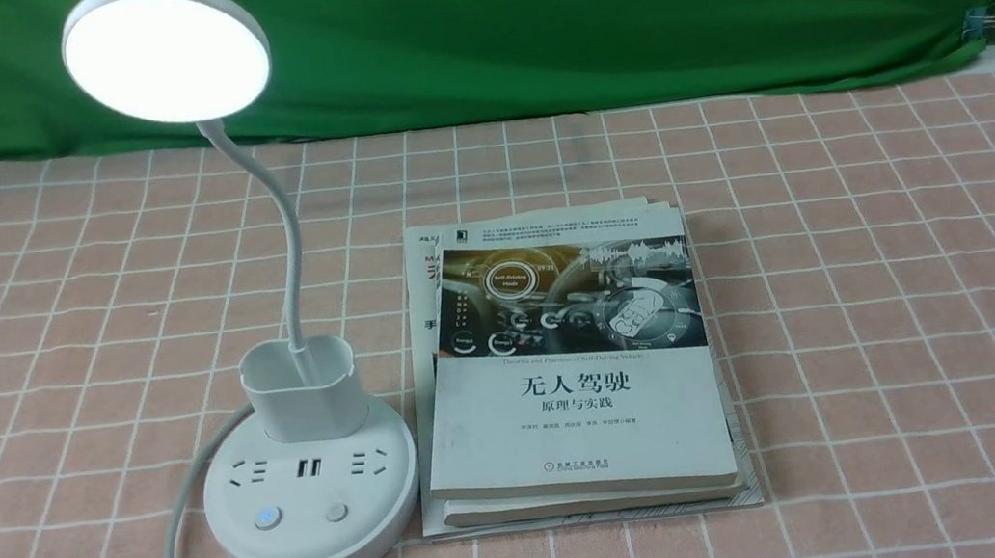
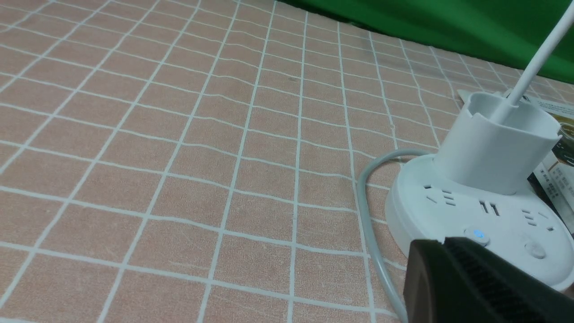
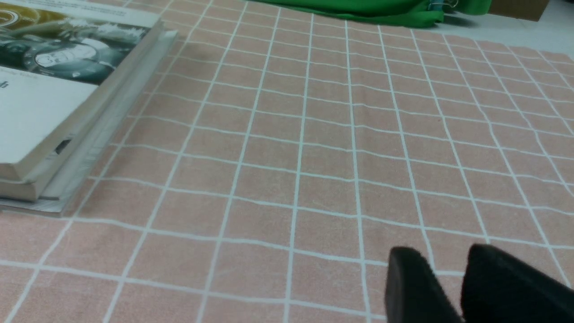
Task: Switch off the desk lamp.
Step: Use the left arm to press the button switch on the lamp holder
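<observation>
Closed on nothing at the left gripper (image 2: 441,246), parted and holding nothing at the right gripper (image 3: 441,253). On the pink, white-gridded tablecloth (image 1: 915,337), standing upright left of the stacked books (image 1: 575,414) with the desk lamp (image 1: 320,537), buttons nearward, long axis vertical, neck bending left to a lit, downward-tilted disc. Beyond, hung with green cloth (image 1: 615,9), clipped at right.

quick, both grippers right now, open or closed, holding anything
Left gripper: jaws closed or nearly so, holding nothing visible.
Right gripper: jaws open, with bare tiled-pattern cloth visible between them, holding nothing.
</observation>
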Available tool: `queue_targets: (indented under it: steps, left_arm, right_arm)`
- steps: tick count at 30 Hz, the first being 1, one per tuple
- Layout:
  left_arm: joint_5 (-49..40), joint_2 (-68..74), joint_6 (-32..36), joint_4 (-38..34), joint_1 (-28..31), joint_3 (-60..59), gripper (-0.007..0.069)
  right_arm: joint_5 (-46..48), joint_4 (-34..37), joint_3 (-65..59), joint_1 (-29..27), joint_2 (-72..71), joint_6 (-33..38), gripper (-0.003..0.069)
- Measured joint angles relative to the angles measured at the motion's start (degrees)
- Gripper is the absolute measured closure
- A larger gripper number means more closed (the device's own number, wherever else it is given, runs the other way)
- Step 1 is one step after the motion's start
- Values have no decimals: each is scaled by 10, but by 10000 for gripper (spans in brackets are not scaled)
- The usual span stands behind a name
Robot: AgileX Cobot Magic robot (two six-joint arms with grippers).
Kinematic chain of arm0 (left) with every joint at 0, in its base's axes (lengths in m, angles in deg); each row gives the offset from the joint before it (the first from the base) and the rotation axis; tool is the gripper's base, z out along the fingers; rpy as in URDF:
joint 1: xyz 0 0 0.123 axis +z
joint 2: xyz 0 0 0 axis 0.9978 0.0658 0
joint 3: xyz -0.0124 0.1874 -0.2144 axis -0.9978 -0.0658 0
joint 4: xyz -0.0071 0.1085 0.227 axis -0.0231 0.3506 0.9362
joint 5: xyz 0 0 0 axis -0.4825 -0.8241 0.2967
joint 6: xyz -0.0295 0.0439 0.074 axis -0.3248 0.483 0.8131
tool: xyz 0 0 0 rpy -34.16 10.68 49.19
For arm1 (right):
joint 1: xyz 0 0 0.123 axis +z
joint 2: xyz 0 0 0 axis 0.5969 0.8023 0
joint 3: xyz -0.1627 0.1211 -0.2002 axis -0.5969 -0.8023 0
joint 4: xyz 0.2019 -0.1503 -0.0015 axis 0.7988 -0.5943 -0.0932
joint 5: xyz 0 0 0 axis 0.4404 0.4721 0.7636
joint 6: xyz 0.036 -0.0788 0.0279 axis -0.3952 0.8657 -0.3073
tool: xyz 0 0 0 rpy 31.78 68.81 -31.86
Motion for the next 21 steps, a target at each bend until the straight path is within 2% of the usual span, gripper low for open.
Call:
queue_targets:
  steps: [3,5,6,7,8,9,12,18,21]
  left_arm:
    - [6,0,-1,-6,0,0,620]
    - [20,0,-9,-36,0,0,620]
    - [35,0,-24,-74,0,0,620]
    - [35,0,-24,-74,0,0,620]
    - [49,0,-33,-107,0,0,620]
    - [76,0,-52,-172,0,0,620]
    - [111,0,-68,-260,0,0,620]
    - [144,0,-76,-302,0,0,620]
    - [77,15,-70,-295,0,43,620]
  right_arm:
    - [0,0,0,0,0,0,419]
    - [0,0,0,0,0,0,419]
    - [0,0,0,0,0,0,419]
    - [0,0,0,0,0,0,419]
    - [0,0,0,0,0,0,419]
    - [0,0,0,0,0,0,419]
    - [0,0,0,0,0,0,419]
    - [0,0,0,0,0,0,419]
    - [0,0,0,0,0,0,419]
